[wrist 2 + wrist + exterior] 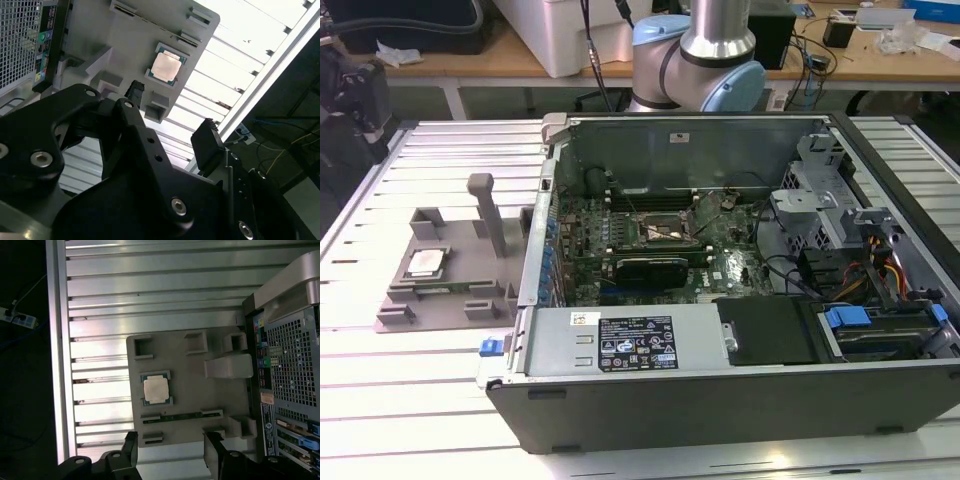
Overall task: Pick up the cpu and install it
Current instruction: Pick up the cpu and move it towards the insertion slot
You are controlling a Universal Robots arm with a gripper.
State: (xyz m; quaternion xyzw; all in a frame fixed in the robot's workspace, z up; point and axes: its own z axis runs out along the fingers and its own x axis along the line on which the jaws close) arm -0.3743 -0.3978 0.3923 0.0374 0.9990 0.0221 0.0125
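On the slatted metal surface (420, 390), to the exterior view's left of the open computer case (720, 400), stands a grey tray (460, 275) with upright posts.

Item 1. The cpu (426, 262) lies flat in a shallow seat of this tray, metal top upward, with nothing touching it.

Item 2. The socket (660, 232) on the green motherboard (735, 265) inside the case holds no chip that I can make out (its frame shows, the fine detail does not). Installation is judged not begun.

Item 3. In the first wrist view the hand (171, 442) is open. Its two dark fingers (131, 445) are spread well apart with nothing between them. It is judged to hang above the tray's edge, clear of the tray.

Item 4, governing relation. In that same view the cpu (156, 389) lies beyond the fingertips and well apart from them. It sits roughly opposite the gap, though nearer one finger than the other, so the hand is not centred over it. The chip is close to square and offers no marked long axis. Its edges run true to the tray's edges, and the line across the fingers looks parallel to one pair of them.

Item 5. The arm (718, 40) rises behind the case in the exterior view.
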